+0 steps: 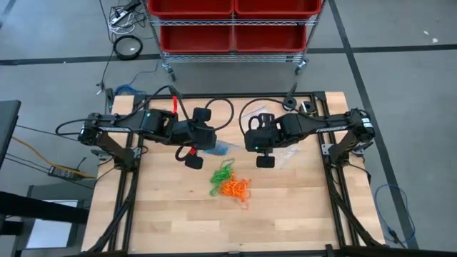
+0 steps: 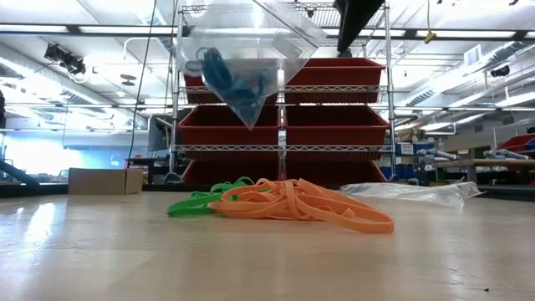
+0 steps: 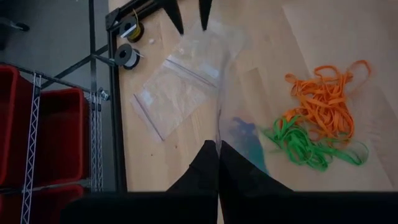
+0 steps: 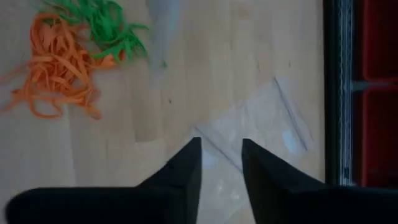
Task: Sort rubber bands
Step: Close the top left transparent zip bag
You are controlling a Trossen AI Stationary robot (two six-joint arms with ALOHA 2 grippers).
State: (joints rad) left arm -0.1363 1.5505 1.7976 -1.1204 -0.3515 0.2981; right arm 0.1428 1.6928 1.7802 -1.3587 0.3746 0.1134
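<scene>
Left gripper, pinched shut, holds a clear plastic zip bag of blue rubber bands aloft. Right gripper hangs part-open, empty, over a second flat bag. Orange bands and green bands lie tangled on the worktop: light, floppy, best pinched by a single strand.

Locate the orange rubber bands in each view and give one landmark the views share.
High: orange bands at table centre, below both grippers.
Low: orange bands centre, on the tabletop.
Left wrist: orange bands at right.
Right wrist: orange bands upper left.
Landmark: green bands touching them.
</scene>
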